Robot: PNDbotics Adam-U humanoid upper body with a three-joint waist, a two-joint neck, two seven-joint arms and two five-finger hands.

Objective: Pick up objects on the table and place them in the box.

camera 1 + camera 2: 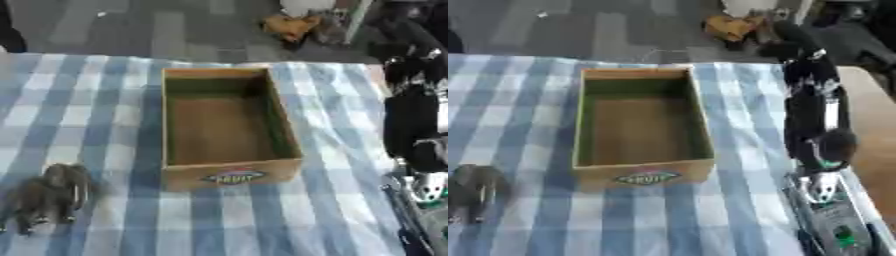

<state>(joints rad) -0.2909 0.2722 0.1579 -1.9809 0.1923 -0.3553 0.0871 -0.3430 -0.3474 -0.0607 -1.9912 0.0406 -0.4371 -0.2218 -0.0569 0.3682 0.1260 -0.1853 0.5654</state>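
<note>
At the left, near the lower corner of the left eye view, a toy elephant stands on the blue and white checked cloth (96,115) that covers the worktop. It looks grey-brown and blurred, with its legs reaching downward.

In the middle stands the box (231,176), a long open cardboard tray with a coloured label on its near wall. Its long axis runs away from the robot, near end towards the body and far end towards the back edge of the worktop. Nothing shows inside it; only the bare brown floor and greenish inner walls are visible.

To the right of the box, the right arm (811,107) comes down from the upper right, black with silver parts, along the right edge of the worktop. Its lower end is the right hand (824,145), with white, green and greyish parts, just below a dark rounded mass that belongs to the arm. The fingers are open, with nothing between them.

Judging from this, the toy elephant is the thing to pick up. It lies left of the box, well apart from the right hand, so the left arm is the nearer one, and the carry to the box would go rightward.
</note>
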